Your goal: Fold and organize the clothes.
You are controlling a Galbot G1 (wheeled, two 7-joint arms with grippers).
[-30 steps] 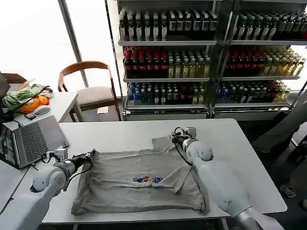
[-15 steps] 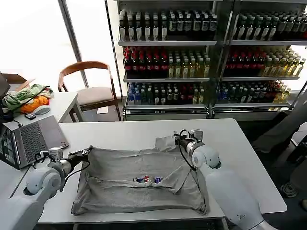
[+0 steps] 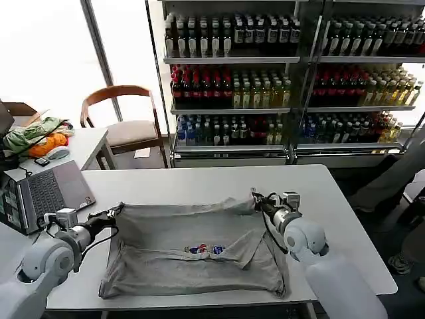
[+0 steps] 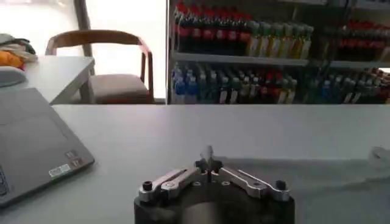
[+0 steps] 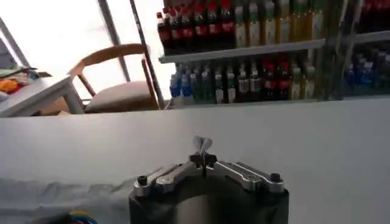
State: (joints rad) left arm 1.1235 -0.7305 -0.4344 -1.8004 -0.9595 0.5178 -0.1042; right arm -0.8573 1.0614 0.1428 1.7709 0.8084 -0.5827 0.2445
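A light grey shirt [image 3: 192,249] is lying spread across the near half of the white tabletop [image 3: 199,183], with a small red-and-blue printed graphic [image 3: 202,250] showing near its middle. Its far edge is being held taut in a nearly straight line between the two arms.

The left tool [image 3: 114,212] is sitting at the shirt's far left corner, raised above the tabletop, clenched on a pinch of the grey fabric. In the left wrist view the left tool [image 4: 209,159] is pressing its fingers together on a small peak of cloth, and the shirt's raised far edge is stretching away beside it.

The right tool [image 3: 257,200] is sitting at the shirt's far right corner, also clamped on the fabric, which is bunching into a small fold just beside it. The right wrist view is showing the right tool [image 5: 203,153] closed on a little tuft of grey cloth, with the shirt [image 5: 55,195] stretching away to one side and a bit of coloured wiring [image 5: 82,217] at the picture's edge.

An open laptop [image 3: 40,196] is resting on the adjoining desk beyond the left arm. A wooden chair [image 3: 126,126] and shelves of bottled drinks [image 3: 265,86] are standing behind the tabletop.
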